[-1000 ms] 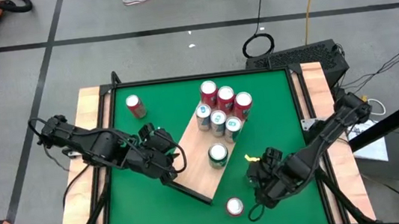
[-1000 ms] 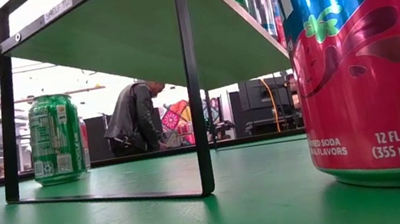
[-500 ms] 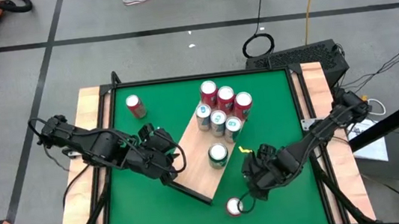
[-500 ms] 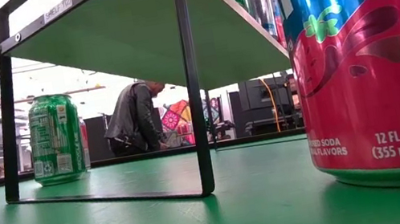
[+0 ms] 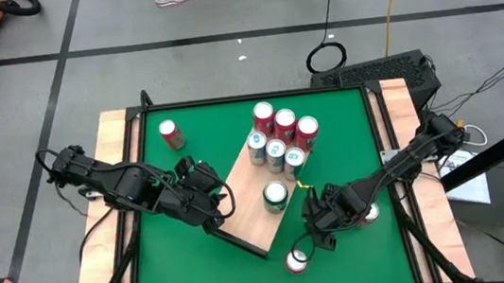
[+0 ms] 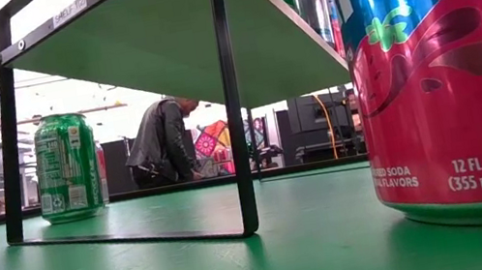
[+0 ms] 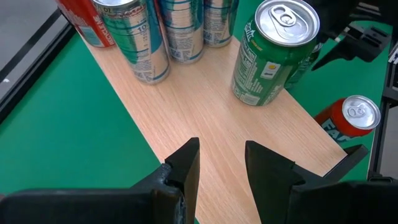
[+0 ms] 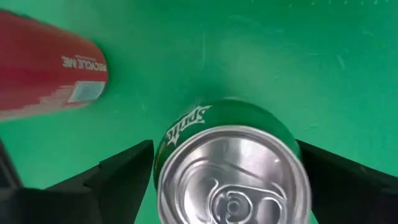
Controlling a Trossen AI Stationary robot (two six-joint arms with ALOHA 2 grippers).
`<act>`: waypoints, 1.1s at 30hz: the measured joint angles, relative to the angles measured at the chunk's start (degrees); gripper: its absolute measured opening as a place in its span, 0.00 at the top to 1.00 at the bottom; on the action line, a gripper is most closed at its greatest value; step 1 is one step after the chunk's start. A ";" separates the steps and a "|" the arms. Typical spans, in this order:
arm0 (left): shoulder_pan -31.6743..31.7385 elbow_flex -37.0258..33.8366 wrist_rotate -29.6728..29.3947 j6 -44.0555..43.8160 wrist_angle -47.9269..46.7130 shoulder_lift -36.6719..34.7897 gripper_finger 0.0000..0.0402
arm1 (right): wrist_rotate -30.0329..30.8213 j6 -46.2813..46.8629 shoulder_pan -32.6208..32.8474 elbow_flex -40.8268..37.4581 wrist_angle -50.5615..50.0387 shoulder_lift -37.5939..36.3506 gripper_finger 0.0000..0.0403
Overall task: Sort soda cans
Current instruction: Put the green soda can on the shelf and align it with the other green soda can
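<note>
My right gripper stands over the green table near its front, beside the wooden board, open around a green soda can. A red can stands on the table just in front of it and also shows in the right wrist view. My left gripper is open and empty at the board's left edge. On the board stand a green can and a cluster of red and teal cans. Another red can stands at the far left. My right gripper has the green can between its two fingers, one finger on each side of the can's upper wall. The fingers come from above, slanting down. The can's silver top faces up. The gripper hides whether its base is on the table.
The board is a raised shelf on a black frame. A green can stands on the table beyond the shelf's underside. The table has wooden side rails. A person shows in the room behind.
My right gripper has gone toward the table's left edge, closer to the board's near corner and the red can at the front.
</note>
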 joint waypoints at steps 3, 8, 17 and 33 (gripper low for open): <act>0.00 0.00 0.00 0.00 0.00 0.00 0.70 | -0.03 0.33 0.01 -0.80 1.08 0.02 0.16; 0.00 0.00 -0.01 0.00 0.00 0.00 0.70 | -2.84 1.61 0.11 -0.49 1.24 0.02 0.26; 0.17 0.00 -1.77 1.45 0.02 0.00 0.70 | -11.58 7.68 -0.10 7.87 -4.37 0.15 0.27; 0.20 0.00 -1.11 3.19 0.07 0.00 0.70 | -11.70 20.19 -0.25 39.59 -17.53 0.04 0.27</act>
